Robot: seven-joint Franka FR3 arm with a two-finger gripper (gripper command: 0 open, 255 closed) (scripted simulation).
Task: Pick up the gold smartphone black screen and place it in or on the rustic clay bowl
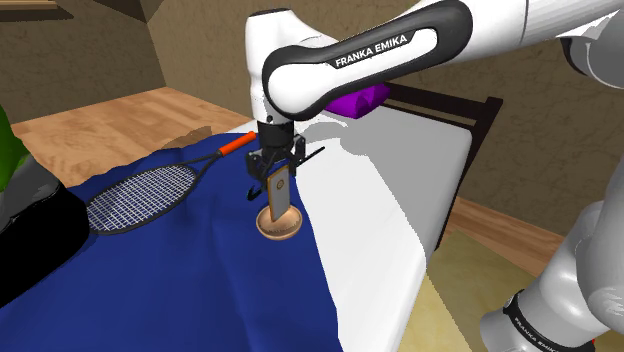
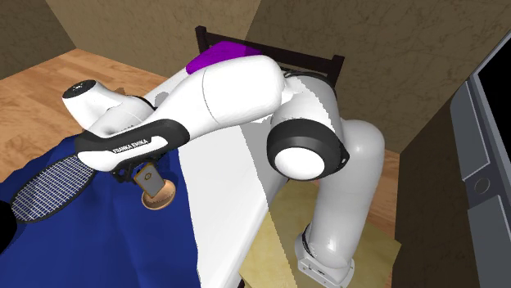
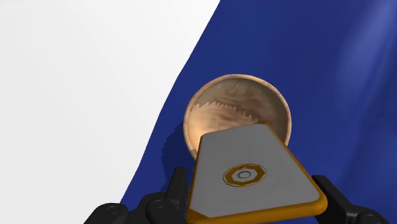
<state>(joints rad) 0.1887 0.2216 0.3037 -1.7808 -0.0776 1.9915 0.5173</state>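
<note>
The gold-edged smartphone (image 3: 251, 175) shows its grey back with a ring emblem, and my gripper (image 3: 251, 213) is shut on its upper end. It hangs upright right over the brown clay bowl (image 3: 238, 114), its lower end at the bowl's rim. In the shoulder view the phone (image 1: 279, 192) stands on end below the gripper (image 1: 275, 172), with the bowl (image 1: 279, 227) under it on the blue blanket. From the second exterior view the phone (image 2: 151, 182) dips into the bowl (image 2: 159, 197) beneath the arm.
A tennis racket (image 1: 140, 195) with an orange grip lies on the blue blanket (image 1: 180, 290) beside the bowl. White sheet (image 1: 390, 210) covers the rest of the bed; a purple pillow (image 1: 360, 100) sits by the dark headboard (image 1: 480, 120).
</note>
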